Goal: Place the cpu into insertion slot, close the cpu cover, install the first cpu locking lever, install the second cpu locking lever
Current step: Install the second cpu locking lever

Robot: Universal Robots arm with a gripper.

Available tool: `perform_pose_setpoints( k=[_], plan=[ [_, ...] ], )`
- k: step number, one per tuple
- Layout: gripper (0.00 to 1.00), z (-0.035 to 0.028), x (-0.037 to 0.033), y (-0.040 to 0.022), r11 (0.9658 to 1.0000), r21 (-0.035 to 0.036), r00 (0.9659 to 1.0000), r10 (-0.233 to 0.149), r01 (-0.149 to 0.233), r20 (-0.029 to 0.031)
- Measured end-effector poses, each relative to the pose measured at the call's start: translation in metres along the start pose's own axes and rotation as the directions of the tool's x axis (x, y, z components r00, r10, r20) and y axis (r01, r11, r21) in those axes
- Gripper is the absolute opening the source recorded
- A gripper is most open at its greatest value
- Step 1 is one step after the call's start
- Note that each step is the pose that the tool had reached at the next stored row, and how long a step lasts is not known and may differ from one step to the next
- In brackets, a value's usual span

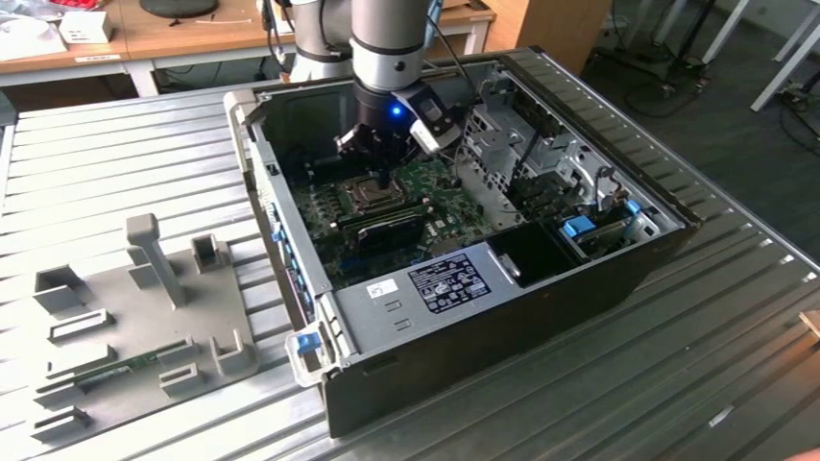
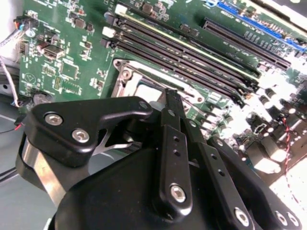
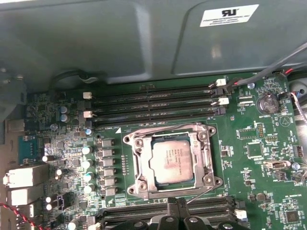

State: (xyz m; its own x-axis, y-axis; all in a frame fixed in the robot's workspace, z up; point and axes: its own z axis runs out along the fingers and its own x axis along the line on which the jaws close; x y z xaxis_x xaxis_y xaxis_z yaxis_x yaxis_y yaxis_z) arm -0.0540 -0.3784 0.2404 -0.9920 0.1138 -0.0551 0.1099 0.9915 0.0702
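The cpu [image 3: 171,160] lies flat in the insertion slot [image 1: 372,199], its pale face showing through the window of the cpu cover [image 3: 144,165]. The cover is folded down over it. One thin wire lever [image 3: 158,128] runs along the cover's edge nearest the memory sticks. Another lever [image 3: 200,194] slants from the socket's corner toward my fingertips. My gripper [image 3: 177,207] hangs just above the socket's edge, with its black fingers [image 2: 172,124] pressed together and nothing visible between them. In the exterior view the gripper [image 1: 383,181] points straight down over the socket.
Long dark memory sticks [image 3: 153,103] flank the socket on two sides. The open case's grey wall [image 3: 120,38] rises close behind. A drive cage [image 1: 513,144] and the power supply box [image 1: 436,283] stand inside the case. A grey fixture plate [image 1: 141,317] lies at the exterior view's left.
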Motion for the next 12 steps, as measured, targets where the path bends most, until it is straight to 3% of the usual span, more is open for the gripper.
perform_pose_setpoints(
  k=[6, 12],
  plan=[
    [0.10, 0.0005, 0.0080, -0.0011, 1.0000, -0.0008, 1.0000, 0.000, 0.000, 0.0055],
    [0.10, 0.0046, 0.0145, -0.0022, 1.0000, -0.0018, 0.9999, -0.001, 0.001, 0.0170]
  ],
)
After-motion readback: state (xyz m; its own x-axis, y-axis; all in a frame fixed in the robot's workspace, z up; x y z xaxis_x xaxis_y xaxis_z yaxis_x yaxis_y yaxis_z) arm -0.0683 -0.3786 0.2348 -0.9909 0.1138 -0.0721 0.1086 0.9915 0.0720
